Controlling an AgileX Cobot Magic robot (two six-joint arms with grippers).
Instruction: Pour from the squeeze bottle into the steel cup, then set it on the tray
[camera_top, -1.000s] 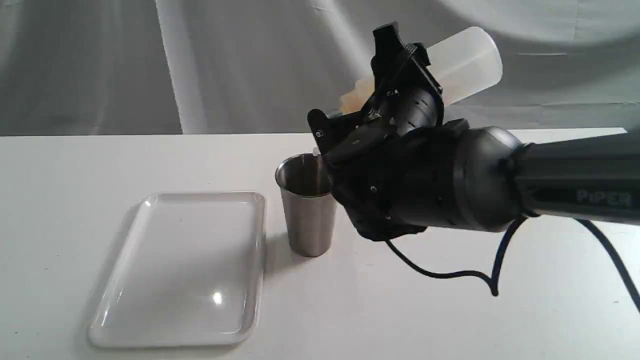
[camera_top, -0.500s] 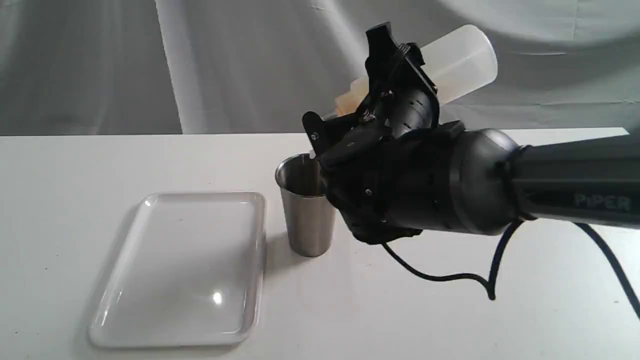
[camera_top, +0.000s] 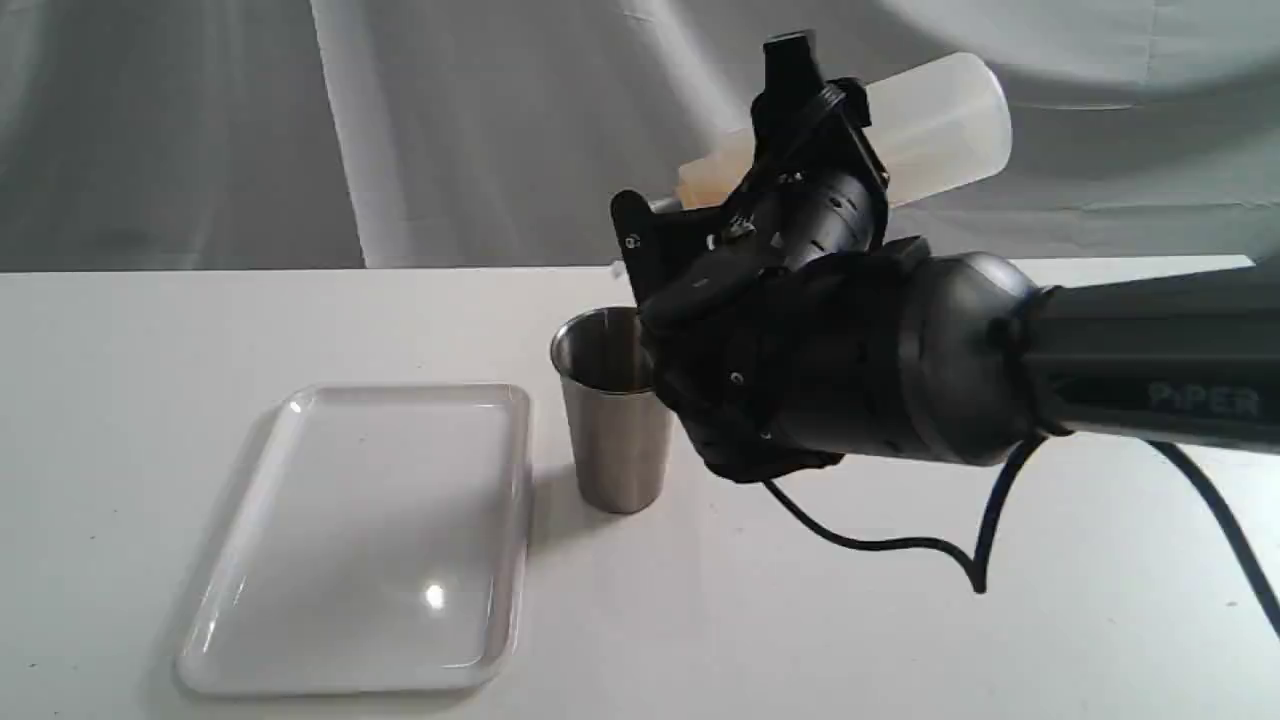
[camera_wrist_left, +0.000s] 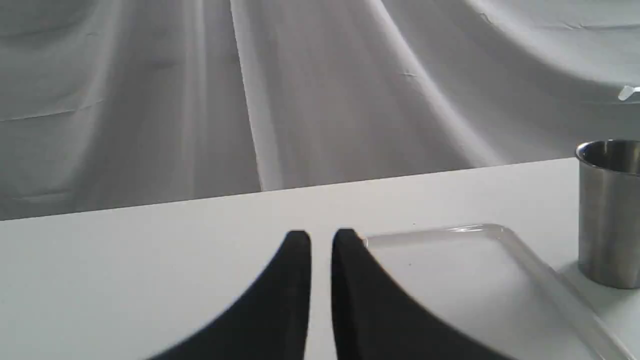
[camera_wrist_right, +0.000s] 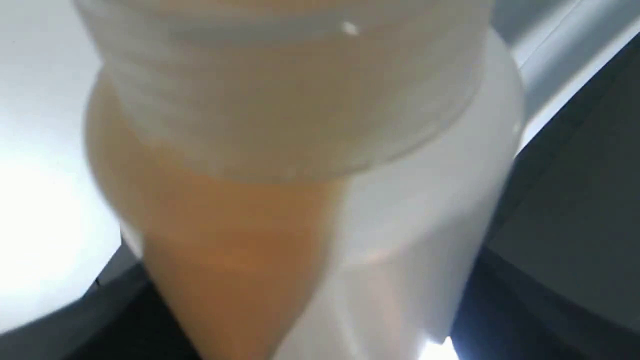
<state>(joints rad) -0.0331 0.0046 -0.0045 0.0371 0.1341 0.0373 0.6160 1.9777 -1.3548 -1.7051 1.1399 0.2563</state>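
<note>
In the exterior view the steel cup (camera_top: 612, 420) stands upright on the white table (camera_top: 900, 640), and it serves as the marker for everything else. The right gripper (camera_top: 715, 150) hangs above the cup and a little to its right. Its black fingers are closed around the squeeze bottle (camera_top: 935, 115), gripping it near the neck. The bottle lies tilted, its base raised up and away from the cup and its nozzle end lowered toward the space over the cup's rim. Amber liquid sits at the neck end, and grey steel shows inside the cup. The tray (camera_top: 370, 540) lies flat just beside the cup on the left, apart from it. A black cable (camera_top: 900, 545) droops to the table on the cup's right, and a pale grey cloth (camera_top: 200, 130) hangs behind the table. In the left wrist view the left gripper (camera_wrist_left: 321, 237) has its fingers drawn almost together with only a thin slit between them, and it holds nothing. It sits well away from the cup (camera_wrist_left: 610, 215), on the far side of the tray (camera_wrist_left: 450, 231). In the right wrist view the bottle (camera_wrist_right: 300, 150) fills the frame, blurred, with amber liquid pooled along one side. Dark gripper parts show at the edges, but how the fingers stand cannot be told from this view.
</note>
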